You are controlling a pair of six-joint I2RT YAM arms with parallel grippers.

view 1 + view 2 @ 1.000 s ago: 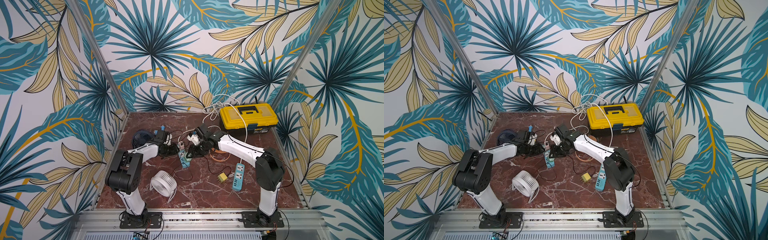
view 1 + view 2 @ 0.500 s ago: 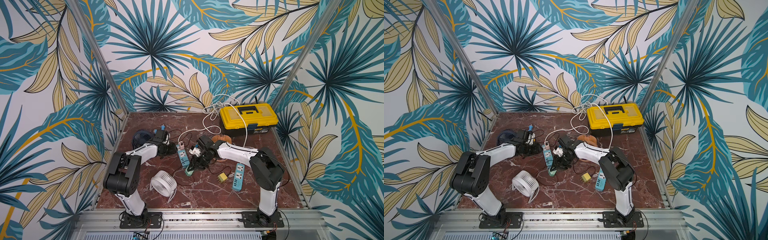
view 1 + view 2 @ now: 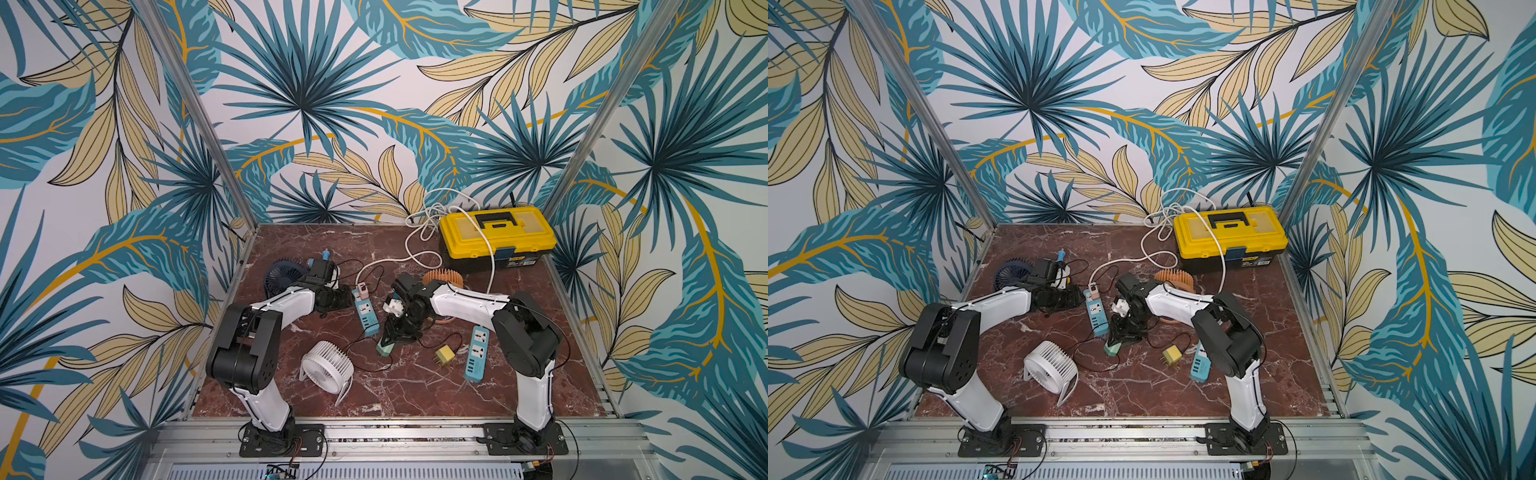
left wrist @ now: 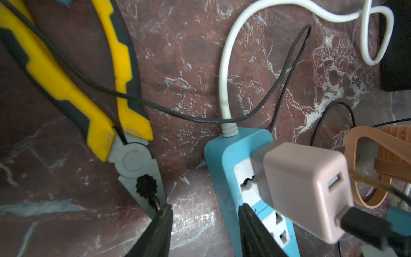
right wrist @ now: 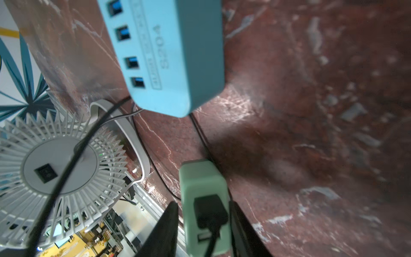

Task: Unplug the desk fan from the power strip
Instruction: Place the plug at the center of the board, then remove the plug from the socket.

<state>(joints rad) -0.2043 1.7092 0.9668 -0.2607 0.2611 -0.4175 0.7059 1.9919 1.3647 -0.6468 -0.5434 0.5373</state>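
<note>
At 5 o'clock of the power strip [image 3: 365,313], the green adapter [image 3: 384,351] of the desk fan [image 3: 327,365] sits pulled free between the right gripper [image 5: 202,207]'s parted jaws, while the left gripper [image 4: 205,207] rests open-jawed against the strip, so releasing it on the table seems next.

The right end effector [image 3: 392,334] now sits nearer the front of the counter [image 3: 415,395], no longer over the blue power strip [image 3: 365,312]. The green adapter [image 5: 201,178] it carries is clear of the strip, tip down on the counter, and the jaws are loosening around it. The orange fan [image 3: 443,277], hidden behind the arm before, now shows.
</note>
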